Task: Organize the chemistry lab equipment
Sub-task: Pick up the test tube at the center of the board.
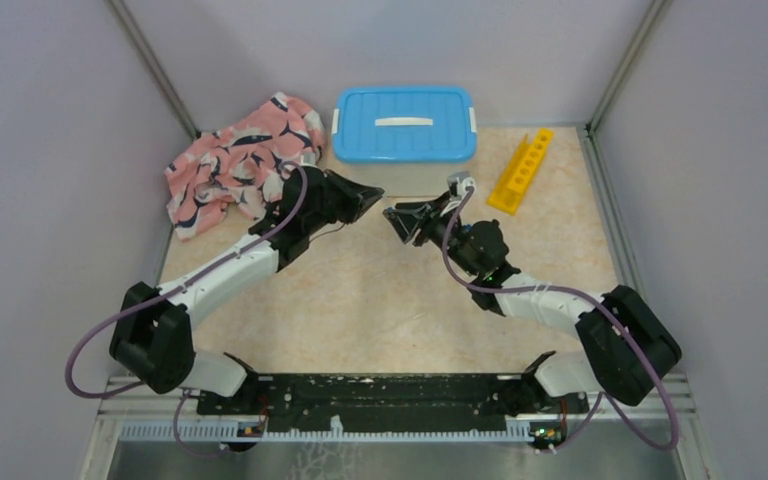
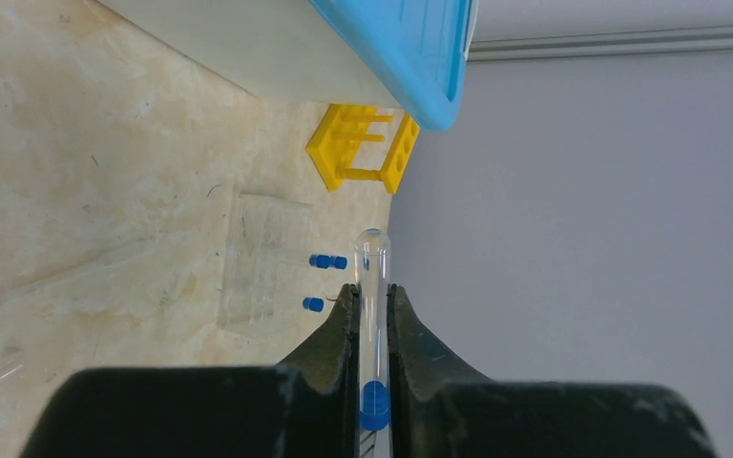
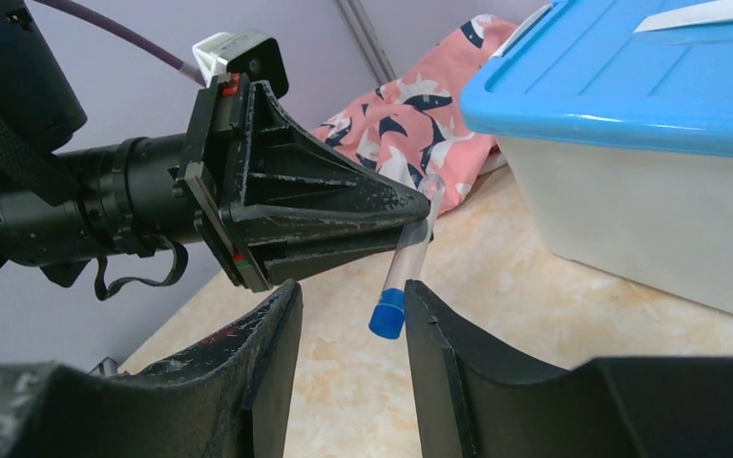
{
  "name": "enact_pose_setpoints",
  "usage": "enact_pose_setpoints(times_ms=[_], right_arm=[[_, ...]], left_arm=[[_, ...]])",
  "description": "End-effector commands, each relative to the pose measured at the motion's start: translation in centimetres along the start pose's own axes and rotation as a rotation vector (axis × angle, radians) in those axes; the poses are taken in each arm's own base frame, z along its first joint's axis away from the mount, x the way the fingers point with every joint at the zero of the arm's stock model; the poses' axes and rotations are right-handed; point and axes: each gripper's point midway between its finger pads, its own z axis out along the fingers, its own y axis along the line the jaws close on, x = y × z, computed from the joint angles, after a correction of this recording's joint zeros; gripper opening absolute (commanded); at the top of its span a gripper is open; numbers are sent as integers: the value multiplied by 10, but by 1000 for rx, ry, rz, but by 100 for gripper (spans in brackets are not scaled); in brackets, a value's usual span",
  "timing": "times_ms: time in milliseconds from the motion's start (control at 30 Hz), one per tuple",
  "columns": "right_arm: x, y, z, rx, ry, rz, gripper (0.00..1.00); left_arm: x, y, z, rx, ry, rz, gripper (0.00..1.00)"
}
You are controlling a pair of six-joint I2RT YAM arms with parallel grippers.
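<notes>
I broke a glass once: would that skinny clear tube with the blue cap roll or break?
The tube looks round and smooth, so it would probably roll. It seems stiff: pinched by the left tool, it hangs straight. Thin clear walls might crack; glass or plastic, I cannot tell.

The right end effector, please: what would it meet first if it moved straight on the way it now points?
Most likely the blue-capped clear tube, held by the left end effector just ahead of the right end effector, whose jaws stand open. Exact depth is unclear.
</notes>
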Motion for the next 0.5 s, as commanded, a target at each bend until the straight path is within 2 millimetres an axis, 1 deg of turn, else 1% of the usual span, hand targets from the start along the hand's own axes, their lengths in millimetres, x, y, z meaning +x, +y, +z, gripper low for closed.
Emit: enact_pose_setpoints(times_ms=[0, 300, 400, 467], right_arm=[[-32, 22, 15, -73, -102, -2, 44], [-27, 20, 22, -73, -100, 17, 41], [-27, 19, 24, -71, -100, 23, 35], [-25, 19, 27, -72, -90, 28, 34]], left_arm=[[1, -15, 1, 35, 19, -86, 0], [1, -17, 4, 37, 21, -89, 0], [2, -16, 5, 37, 22, -87, 0], [2, -16, 5, 36, 23, -89, 0]])
